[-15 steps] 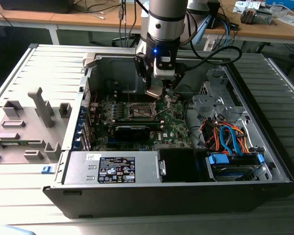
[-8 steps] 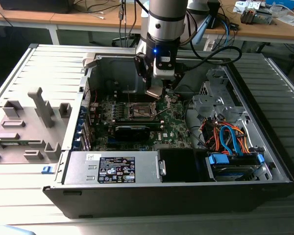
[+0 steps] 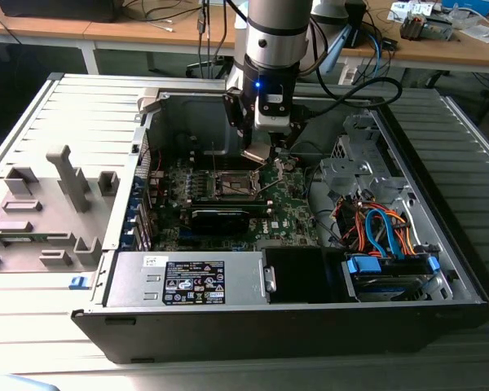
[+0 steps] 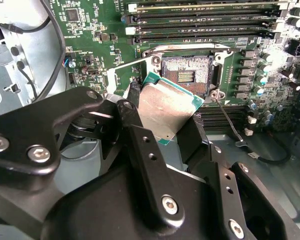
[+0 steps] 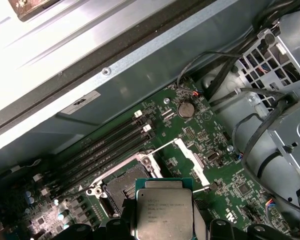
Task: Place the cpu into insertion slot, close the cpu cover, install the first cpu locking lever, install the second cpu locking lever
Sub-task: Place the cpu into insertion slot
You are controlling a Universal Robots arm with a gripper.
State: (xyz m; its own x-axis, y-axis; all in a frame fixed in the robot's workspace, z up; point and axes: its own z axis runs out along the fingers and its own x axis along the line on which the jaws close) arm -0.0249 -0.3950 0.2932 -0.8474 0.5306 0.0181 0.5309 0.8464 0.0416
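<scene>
We can read no word or number with certainty: the small flat square cpu [image 5: 163,212] with its silver-grey metal top bears lines of fine dark print in the first wrist view, too small to make out. In the exterior view a black rectangular label [image 3: 194,283] with white and blue marks sits on the silver metal power supply box [image 3: 243,281], at six o'clock from the green motherboard [image 3: 293,216], with a small white sticker [image 3: 153,261] at its ten o'clock. A white strip label [image 5: 80,102] on the grey metal chassis wall [image 5: 140,85] in the first wrist view is likewise unreadable.
</scene>
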